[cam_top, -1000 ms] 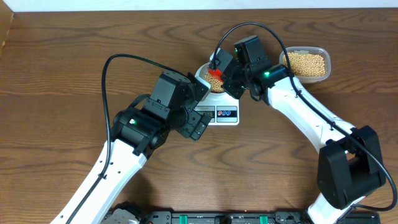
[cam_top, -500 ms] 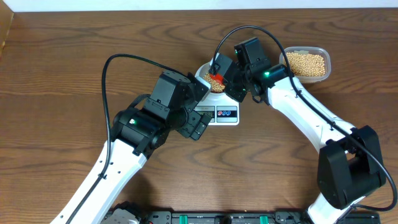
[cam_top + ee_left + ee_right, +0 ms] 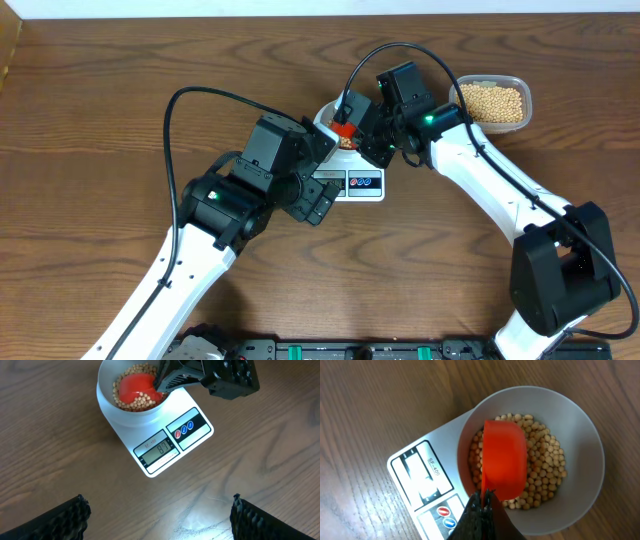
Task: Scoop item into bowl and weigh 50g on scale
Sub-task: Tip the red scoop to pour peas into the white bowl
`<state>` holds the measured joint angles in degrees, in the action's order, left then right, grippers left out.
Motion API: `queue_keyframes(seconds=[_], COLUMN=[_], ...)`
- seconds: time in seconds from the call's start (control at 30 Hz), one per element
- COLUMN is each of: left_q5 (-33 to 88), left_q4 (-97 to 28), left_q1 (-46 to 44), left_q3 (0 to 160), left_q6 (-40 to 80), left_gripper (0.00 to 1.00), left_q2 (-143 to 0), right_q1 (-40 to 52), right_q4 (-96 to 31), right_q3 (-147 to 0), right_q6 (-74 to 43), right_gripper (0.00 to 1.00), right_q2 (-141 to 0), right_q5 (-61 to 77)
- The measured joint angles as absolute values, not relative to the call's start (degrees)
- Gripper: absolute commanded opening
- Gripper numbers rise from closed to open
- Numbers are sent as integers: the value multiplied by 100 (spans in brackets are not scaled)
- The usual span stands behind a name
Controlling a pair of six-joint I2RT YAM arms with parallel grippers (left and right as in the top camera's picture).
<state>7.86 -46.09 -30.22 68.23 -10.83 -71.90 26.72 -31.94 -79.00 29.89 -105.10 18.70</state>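
Wood-grain table under both arms. My left gripper [image 3: 160,517] hangs wide open and empty, just short of the scale [image 3: 170,445] near the far edge. The bowl [image 3: 107,405] on it holds the beans [image 3: 545,460]. My right gripper [image 3: 482,505], clamped on the red scoop [image 3: 505,460], has it among them. Any downward press could skew the reading, and tipping in more could overshoot.

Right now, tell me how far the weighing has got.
Done: bowl sits on the scale with beans in it. In hand: the right gripper, shut on the red scoop, has it inside the bowl. To do: settle at the wanted weight; the display reads in the 80s.
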Motion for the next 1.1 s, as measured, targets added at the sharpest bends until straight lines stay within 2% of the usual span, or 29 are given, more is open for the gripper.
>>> queue_keyframes(seconds=[1.1], left_q5=[786], left_q4=[-4609], left_q1=[-3022], left_q3=[6823], left_q6=[-1083], left_gripper=[92], left_q2=[-7190], right_q1=[2569], right_q4=[-2897], right_q3=[-7900], right_q6=[1428], right_gripper=[2], right_q2=[-10510], right_q5=[2032])
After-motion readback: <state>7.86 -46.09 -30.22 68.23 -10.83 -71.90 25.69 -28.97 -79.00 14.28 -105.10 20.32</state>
